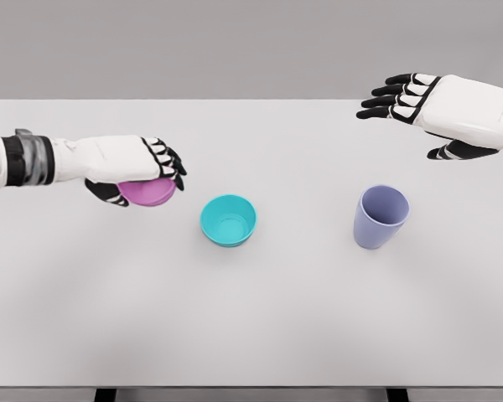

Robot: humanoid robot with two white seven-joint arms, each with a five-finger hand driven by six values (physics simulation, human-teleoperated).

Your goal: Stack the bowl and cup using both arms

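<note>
A humanoid robot's left hand (134,167) clasps a pink bowl (148,193) from above, its black-tipped fingers (172,163) curled over the far rim and the thumb hooked under the near side. The pictures do not show whether the bowl rests on the white counter (251,327) or is held just clear of it. Just beyond those fingertips, toward the middle of the counter, a teal bowl (229,220) stands upright and apart from the pink one. Further along, a lavender cup (380,216) stands open end up. The right hand (440,109) hovers above the counter's far side, its 4 fingers (390,96) stretched out flat and holding nothing, the thumb lowered beneath the palm. The cup sits below and nearer than those outstretched fingers, well apart from them.
</note>
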